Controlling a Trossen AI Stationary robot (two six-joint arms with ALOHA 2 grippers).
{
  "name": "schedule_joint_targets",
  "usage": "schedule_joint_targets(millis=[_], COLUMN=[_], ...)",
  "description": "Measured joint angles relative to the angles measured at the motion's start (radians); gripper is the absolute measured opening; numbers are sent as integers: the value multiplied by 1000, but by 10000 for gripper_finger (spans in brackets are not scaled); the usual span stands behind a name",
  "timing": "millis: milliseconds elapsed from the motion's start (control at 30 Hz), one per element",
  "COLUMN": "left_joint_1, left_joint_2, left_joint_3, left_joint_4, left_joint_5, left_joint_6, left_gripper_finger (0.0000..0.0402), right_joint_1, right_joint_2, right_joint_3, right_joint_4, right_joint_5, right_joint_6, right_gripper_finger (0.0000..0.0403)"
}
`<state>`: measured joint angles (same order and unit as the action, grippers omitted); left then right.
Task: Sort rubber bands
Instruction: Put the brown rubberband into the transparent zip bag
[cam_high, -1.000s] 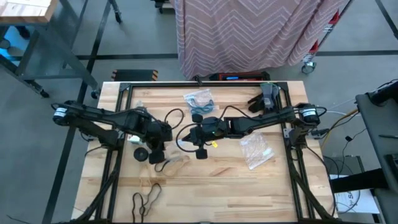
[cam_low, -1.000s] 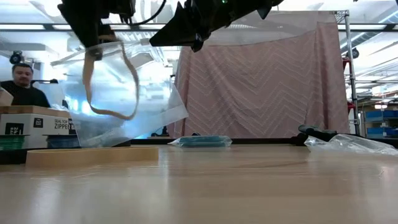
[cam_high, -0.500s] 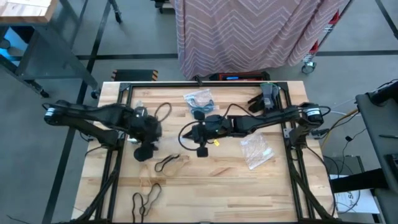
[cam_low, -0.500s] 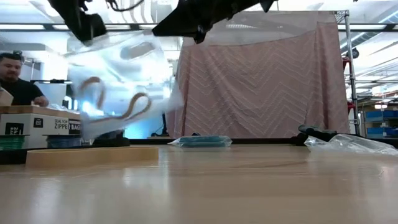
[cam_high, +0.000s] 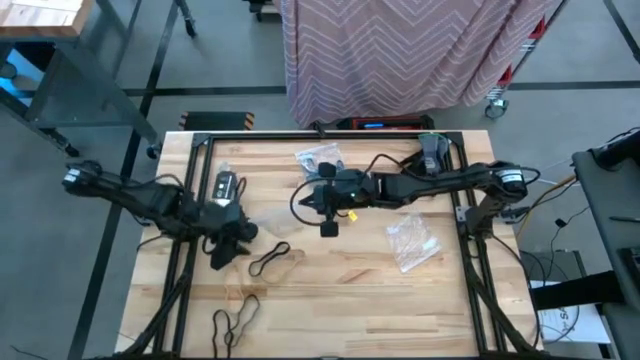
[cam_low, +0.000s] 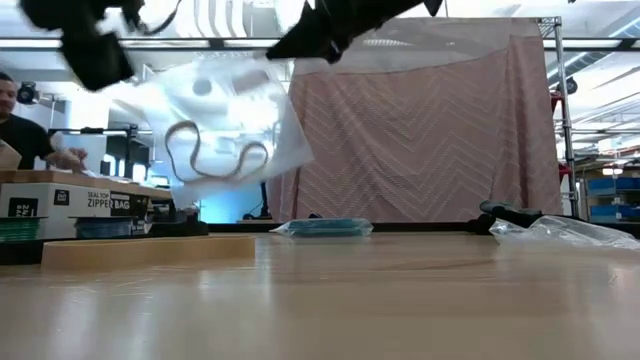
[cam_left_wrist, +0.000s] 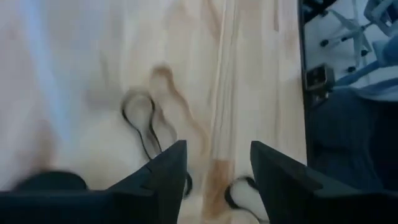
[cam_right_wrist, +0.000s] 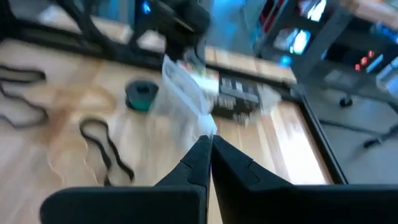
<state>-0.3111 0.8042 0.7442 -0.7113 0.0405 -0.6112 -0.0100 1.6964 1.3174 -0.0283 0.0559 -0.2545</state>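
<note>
My right gripper (cam_high: 312, 200) (cam_right_wrist: 208, 140) is shut on a clear plastic bag (cam_low: 230, 110) that hangs above the table's middle. A tan rubber band (cam_low: 215, 155) lies curled inside the bag. My left gripper (cam_high: 222, 250) (cam_left_wrist: 217, 168) stands open and empty toward the table's left, apart from the bag. On the wood below it lie a black rubber band (cam_left_wrist: 140, 121) (cam_high: 268, 260) and a tan one (cam_left_wrist: 177, 106). Several more bands (cam_high: 235, 318) lie flat near the front left corner. My right gripper pinches the clear bag's upper edge (cam_right_wrist: 200, 127) between its two shut fingers. The fingers come slanting down from the table's right. The bag hangs below and beyond them, clear of the table, bulging, with the tan band in its lower part.
A bag with blue bands (cam_high: 320, 158) (cam_low: 322, 227) lies at the far middle. Another crinkly clear bag (cam_high: 410, 242) lies on the right, with dark gloves (cam_high: 430, 155) at the far right. A person (cam_low: 25, 130) is beyond the table's left. Bare wood shows along the near edge.
My left gripper has let go of the tan band, which has dropped and curled up in the bag. That gripper has then drawn back toward the table's left edge. My right gripper has risen a little with the bag, which has swung and spread.
</note>
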Motion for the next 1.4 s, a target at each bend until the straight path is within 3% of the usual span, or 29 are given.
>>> schedule_joint_targets(millis=[167,367,533,700,900,1067,1400], left_joint_1=[-63,-85,-95,-99,-100,-101,-126], left_joint_2=[-25,-24,17,105,243,384,607], left_joint_3=[-135,-238,-344,-424,-401,-344,-254], left_joint_4=[47,205,448,757,834,832,825], left_joint_5=[-48,-160,-162,-163,-166,-214,-241], left_joint_6=[-127,-107,-72,-2,24,20,-89], left_gripper_finger=[146,125,118,145,183,187,211], right_joint_1=[-16,-15,-17,-17,-23,-29,-66], right_joint_2=[-34,-68,-131,-137,-96,-52,-101], right_joint_3=[0,0,-1,-11,-18,-30,-173], right_joint_4=[-43,-111,-170,-164,-24,48,176], right_joint_5=[-3,-4,-3,-3,3,111,144], right_joint_6=[-26,-79,-70,-33,11,72,184], right_gripper_finger=[0,0,0,0,0,0,0])
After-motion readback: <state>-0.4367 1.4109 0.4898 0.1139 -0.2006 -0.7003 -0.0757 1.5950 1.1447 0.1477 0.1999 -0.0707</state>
